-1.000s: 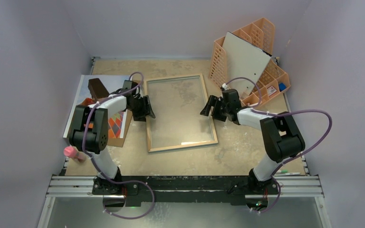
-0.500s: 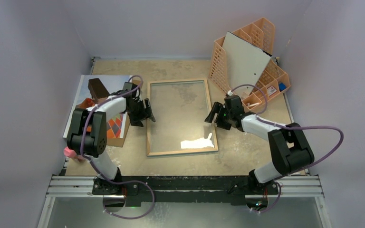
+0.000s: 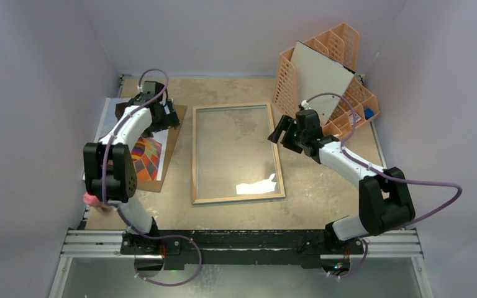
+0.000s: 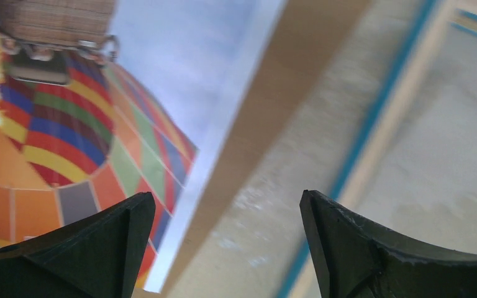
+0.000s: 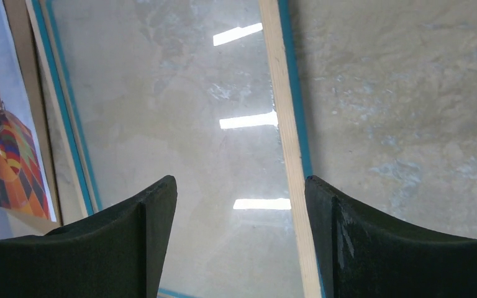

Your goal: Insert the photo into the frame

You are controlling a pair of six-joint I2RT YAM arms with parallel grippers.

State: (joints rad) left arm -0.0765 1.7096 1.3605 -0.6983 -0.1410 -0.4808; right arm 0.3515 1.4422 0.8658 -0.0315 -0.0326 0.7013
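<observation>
The frame (image 3: 236, 198) lies flat mid-table, wood-coloured back rim up, with the table showing through the glass. The photo (image 3: 146, 155), a multicoloured balloon print, lies to its left on a brown hardboard backing (image 3: 172, 133). My left gripper (image 3: 164, 117) is open and empty above the photo's right edge and the backing. In its wrist view, the photo (image 4: 99, 124) is on the left and the frame's rim (image 4: 404, 93) on the right. My right gripper (image 3: 281, 133) is open and empty above the frame's right rim (image 5: 286, 124). The photo (image 5: 6, 155) shows at the left edge of that wrist view.
An orange lattice organiser (image 3: 354, 102) stands at the back right with a grey-white board (image 3: 320, 77) leaning on it. A small pink object (image 3: 93, 200) lies at the table's left front edge. Walls close in the left, back and right sides.
The frame has settled straighter on the table. My left gripper has moved from the frame's left edge back and left over the photo. My right gripper has drawn slightly back along the right rim.
</observation>
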